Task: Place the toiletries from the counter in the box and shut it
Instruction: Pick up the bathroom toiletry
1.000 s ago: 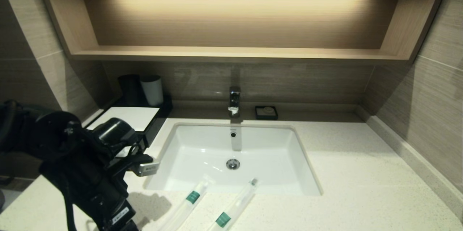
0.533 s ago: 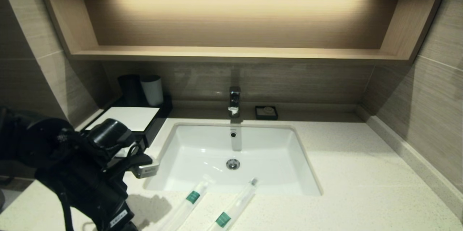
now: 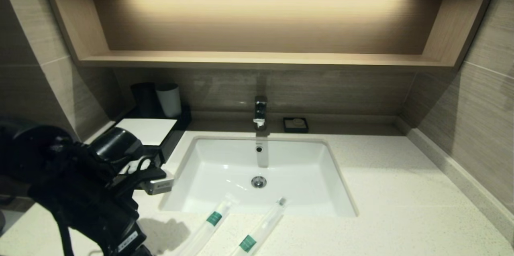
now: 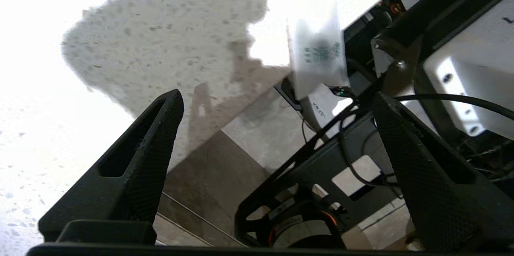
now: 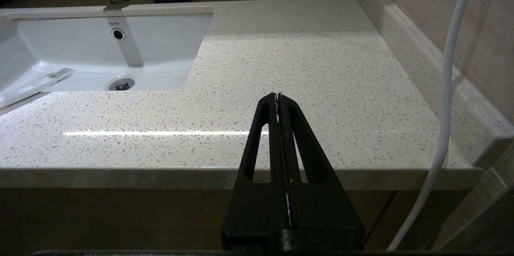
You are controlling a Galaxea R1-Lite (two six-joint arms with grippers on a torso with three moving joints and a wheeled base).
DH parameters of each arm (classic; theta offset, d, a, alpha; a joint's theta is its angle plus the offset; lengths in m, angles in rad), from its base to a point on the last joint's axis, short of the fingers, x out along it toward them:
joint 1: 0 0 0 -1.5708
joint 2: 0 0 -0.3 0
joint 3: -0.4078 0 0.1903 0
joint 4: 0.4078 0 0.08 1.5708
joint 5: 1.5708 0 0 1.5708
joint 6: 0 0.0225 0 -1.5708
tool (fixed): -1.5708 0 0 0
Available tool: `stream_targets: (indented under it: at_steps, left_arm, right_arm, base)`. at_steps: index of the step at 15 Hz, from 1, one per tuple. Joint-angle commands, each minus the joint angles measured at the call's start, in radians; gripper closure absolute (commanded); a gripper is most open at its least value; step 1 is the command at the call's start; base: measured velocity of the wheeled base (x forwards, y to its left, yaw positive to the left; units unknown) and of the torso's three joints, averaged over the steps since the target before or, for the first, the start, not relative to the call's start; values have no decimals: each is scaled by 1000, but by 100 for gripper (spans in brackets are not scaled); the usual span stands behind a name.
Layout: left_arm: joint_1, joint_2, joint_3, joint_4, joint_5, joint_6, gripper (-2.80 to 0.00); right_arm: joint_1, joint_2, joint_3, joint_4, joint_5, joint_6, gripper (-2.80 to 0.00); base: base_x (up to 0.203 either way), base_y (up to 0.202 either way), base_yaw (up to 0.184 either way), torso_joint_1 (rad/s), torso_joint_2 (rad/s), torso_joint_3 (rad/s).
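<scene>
Two sleeved toiletries [image 3: 213, 220] [image 3: 257, 232], each with a green band, lay diagonally on the counter [image 3: 401, 208], tips toward the "TOTO"-marked sink [image 5: 160, 39]. The left gripper [image 4: 277, 103] hung spread and empty beside the box [image 3: 148, 129]; the right gripper [image 5: 278, 97] was pressed together.

Sink [image 3: 209, 192] set centrally in counter [image 3: 401, 208]. Box [image 3: 147, 130] at ten o'clock of sink. Two toiletries [image 3: 213, 219] at six o'clock, overhanging rim. Soap dish [image 3: 295, 124] at one o'clock.
</scene>
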Motion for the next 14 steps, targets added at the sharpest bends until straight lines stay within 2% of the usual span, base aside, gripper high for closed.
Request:
stream_targets:
  at_steps: [1, 3, 4, 8, 14]
  left_arm:
    - [-95, -45, -10, 15, -2, -46, -280]
    - [-162, -44, -40, 19, 0, -174, -280]
    - [-180, -41, -52, 18, 2, -197, -280]
    - [-197, 19, -118, 50, 10, -204, -280]
    - [-232, 167, -335, 258, 24, -224, -280]
  right_arm:
    - [0, 1, 0, 0, 0, 1, 0]
    - [0, 1, 0, 0, 0, 1, 0]
    - [0, 1, 0, 0, 0, 1, 0]
    - [0, 1, 0, 0, 0, 1, 0]
    - [0, 1, 0, 0, 0, 1, 0]
  base:
    - [0, 0, 0, 0, 0, 0]
    - [0, 0, 0, 0, 0, 0]
    - [0, 0, 0, 0, 0, 0]
    - [0, 0, 0, 0, 0, 0]
    - [0, 0, 0, 0, 0, 0]
